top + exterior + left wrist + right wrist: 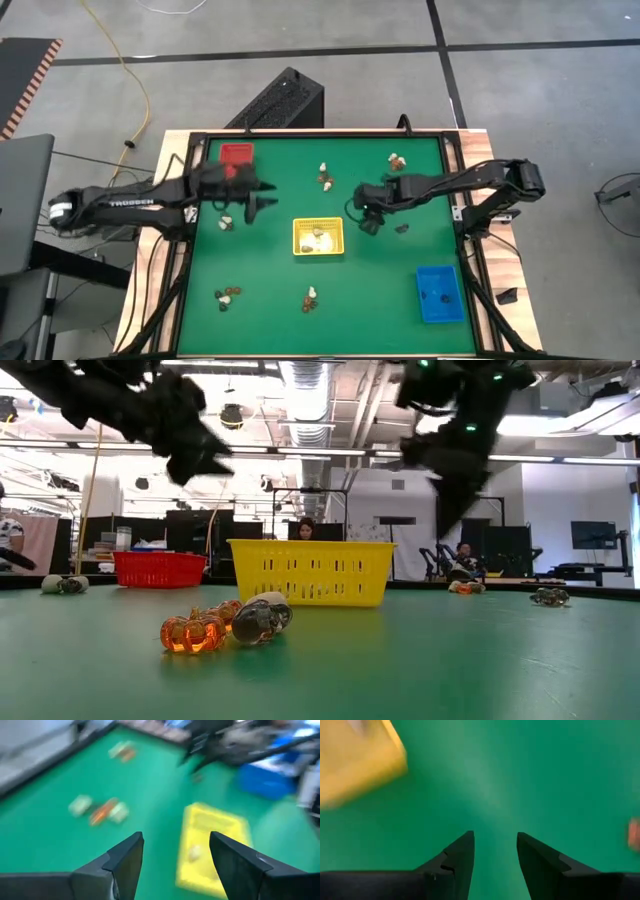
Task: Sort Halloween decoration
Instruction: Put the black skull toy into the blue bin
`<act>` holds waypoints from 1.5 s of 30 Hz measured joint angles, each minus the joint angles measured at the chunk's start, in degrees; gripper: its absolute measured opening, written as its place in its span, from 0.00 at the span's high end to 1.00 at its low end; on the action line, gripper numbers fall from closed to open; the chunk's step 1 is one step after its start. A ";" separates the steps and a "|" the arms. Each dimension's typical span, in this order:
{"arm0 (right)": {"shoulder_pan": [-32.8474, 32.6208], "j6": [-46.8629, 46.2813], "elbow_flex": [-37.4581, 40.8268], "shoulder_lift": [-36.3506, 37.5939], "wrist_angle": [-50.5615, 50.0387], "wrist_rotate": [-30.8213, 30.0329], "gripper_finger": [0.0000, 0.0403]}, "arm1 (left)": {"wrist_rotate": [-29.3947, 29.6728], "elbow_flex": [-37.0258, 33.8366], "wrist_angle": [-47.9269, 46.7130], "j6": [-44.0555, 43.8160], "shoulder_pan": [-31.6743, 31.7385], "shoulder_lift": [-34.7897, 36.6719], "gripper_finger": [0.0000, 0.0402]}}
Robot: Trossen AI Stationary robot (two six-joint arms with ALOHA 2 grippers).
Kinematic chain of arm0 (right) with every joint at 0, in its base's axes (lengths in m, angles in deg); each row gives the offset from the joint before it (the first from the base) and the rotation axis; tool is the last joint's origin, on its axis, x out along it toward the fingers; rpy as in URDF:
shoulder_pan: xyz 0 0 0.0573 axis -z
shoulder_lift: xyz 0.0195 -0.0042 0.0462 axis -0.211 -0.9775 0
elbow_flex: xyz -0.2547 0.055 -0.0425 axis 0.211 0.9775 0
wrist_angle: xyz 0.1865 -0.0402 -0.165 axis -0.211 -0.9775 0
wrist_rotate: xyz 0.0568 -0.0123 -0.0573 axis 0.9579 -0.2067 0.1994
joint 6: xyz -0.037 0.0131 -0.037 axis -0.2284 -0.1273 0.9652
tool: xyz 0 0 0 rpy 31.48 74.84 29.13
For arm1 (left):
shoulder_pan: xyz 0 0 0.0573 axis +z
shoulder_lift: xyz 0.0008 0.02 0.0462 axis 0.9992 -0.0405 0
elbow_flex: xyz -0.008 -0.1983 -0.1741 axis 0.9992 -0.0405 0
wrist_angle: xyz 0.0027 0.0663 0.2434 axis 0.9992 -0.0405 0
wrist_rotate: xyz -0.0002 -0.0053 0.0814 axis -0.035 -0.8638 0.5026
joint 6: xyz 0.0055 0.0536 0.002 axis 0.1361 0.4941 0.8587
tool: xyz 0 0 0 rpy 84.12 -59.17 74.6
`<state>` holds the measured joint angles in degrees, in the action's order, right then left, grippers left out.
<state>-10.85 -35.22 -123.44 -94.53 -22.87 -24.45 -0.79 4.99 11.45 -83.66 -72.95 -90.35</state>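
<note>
Your left gripper (262,198) hangs over the green table (380,300) in the left-centre of the high frame, just right of the red tray (237,154). In its wrist view the fingers (127,860) stand well apart with felt and part of the yellow tray between them: released, nothing held.

Your right gripper (368,222) sits right of centre in the high frame, just right of the yellow tray (318,237). Its wrist view shows the fingers (462,857) parted with only green between them. Spread, empty.

Halloween decoration is scattered in small clusters:
- pale pieces inside the yellow tray
- cluster (325,177) at upper centre of the high frame
- cluster (398,159) at upper right
- small dark piece (402,228) just right of the right gripper
- pieces (226,222) below the left gripper
- cluster (227,296) at lower left
- cluster (311,297) at lower centre, below the yellow tray
- dark bits (439,294) in the blue tray (438,296), lower right

In the low view, orange pumpkins (192,633) touch a pale skull-like piece (260,618) in front of the yellow tray.
</note>
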 joint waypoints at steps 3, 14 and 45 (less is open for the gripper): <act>-1.75 -8.78 -0.01 -0.25 -11.22 3.07 0.55 | 3.02 -1.14 5.12 5.18 -5.97 0.00 0.46; -0.99 -19.51 6.15 -0.44 -13.69 13.86 0.57 | 8.36 -4.13 6.26 10.14 -11.35 -0.04 0.46; 0.93 -15.75 7.57 -8.52 -7.81 10.99 0.58 | 7.79 -4.04 5.21 7.17 -11.50 -0.02 0.46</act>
<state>-9.92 -50.97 -115.87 -103.05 -30.67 -13.46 7.00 0.94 16.66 -76.49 -84.45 -90.38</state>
